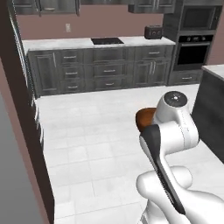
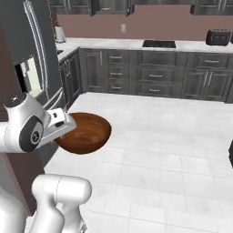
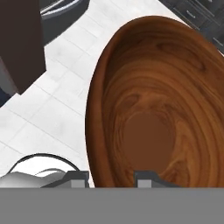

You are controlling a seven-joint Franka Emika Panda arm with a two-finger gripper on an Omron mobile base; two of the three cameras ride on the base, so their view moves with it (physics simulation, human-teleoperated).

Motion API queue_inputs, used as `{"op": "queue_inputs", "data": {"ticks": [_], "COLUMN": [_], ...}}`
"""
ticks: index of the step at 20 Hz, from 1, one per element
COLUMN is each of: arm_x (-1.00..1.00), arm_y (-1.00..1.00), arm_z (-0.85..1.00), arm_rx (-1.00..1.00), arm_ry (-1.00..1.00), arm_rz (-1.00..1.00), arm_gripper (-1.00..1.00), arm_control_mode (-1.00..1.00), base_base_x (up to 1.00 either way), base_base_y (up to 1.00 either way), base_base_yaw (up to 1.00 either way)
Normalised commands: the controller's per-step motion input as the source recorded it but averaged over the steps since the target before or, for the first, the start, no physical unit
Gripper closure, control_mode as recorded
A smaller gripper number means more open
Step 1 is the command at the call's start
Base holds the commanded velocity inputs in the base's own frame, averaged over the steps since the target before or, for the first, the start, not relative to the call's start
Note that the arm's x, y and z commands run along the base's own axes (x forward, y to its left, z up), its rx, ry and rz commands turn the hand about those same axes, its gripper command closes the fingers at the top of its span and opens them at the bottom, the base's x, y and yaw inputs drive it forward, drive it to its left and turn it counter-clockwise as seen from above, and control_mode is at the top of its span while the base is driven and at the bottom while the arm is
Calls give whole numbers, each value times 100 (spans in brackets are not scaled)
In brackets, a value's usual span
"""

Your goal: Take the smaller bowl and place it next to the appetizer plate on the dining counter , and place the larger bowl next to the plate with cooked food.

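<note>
White tiled floor (image 2: 159, 136), larger bowl (image 2: 84, 133) upright, mouth upward, end effector (image 3: 111, 178) clamping rim

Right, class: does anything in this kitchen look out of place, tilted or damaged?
One thing: the larger bowl is off any counter, held in the air over the floor tiles by the gripper, which pinches its rim. It looks intact and empty. Nothing appears spilled.

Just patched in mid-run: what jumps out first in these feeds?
The larger bowl, glossy reddish-brown, hangs in the air over the white tiled floor, clamped by its rim in the gripper; the hand view looks straight into its wood-grained hollow. Behind it runs the dark grey cabinet wall with cooktop and toaster.
</note>
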Motion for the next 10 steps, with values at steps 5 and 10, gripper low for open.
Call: {"op": "queue_inputs", "data": {"ticks": [5,10], "arm_x": [0,0], "arm_y": [0,0], "arm_z": [0,0], "arm_rx": [0,0], "arm_ry": [0,0], "arm_rz": [0,0], "arm_gripper": [100,100], "arm_control_mode": [100,100], "base_base_x": [-54,-39], "base_base_y": [-100,-100], "base_base_yaw": [0,0]}}
